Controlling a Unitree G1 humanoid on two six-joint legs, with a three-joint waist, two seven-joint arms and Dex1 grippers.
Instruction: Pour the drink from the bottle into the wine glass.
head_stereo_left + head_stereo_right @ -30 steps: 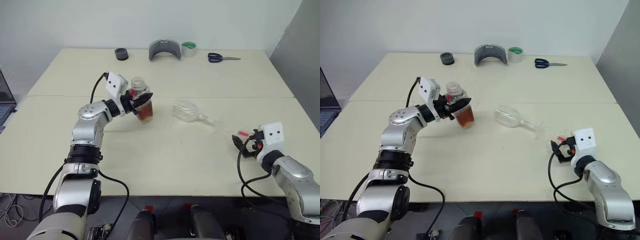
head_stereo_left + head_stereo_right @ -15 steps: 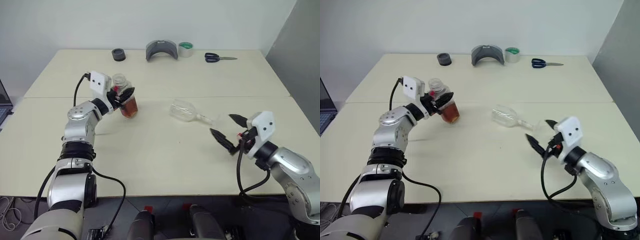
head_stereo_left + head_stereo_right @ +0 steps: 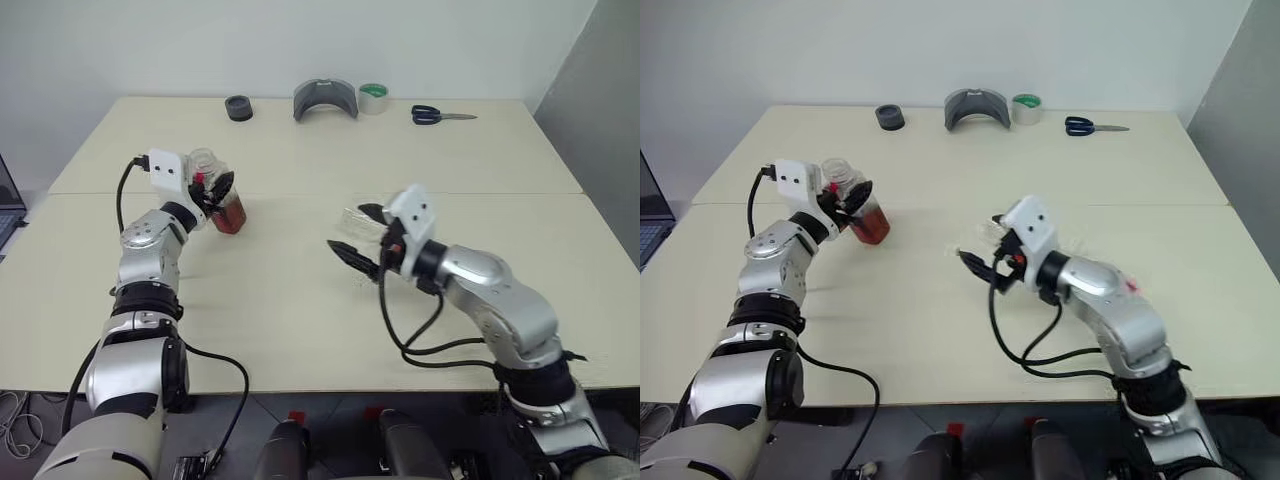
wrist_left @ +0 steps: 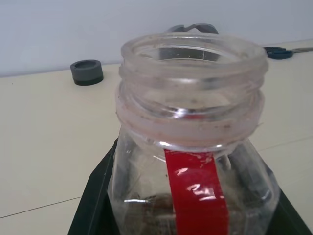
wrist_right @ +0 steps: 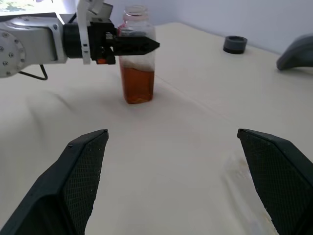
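The left claw [image 3: 222,186] is clamped tight, its arm stretched forward at the left. The right claw [image 3: 362,234] gapes wide, its forearm angled inward across the middle.

Lab: bare table [image 3: 300,330] (tape [image 3: 376,98], scissors [image 3: 440,115])

arms: silver | wrist boxes: white | claws [image 3: 355,232]: black (textured pads) | cables: black

A: What is covered here?

B: The clear stemmed wine glass [image 3: 362,215] lies mostly behind the right end effector [image 3: 362,238]; only a blurred patch of bowl shows.

A: And the small clear plastic bottle [image 4: 193,161]?

B: Its base runs off the left wrist picture's edge, hiding the amber drink [image 5: 138,84] there.
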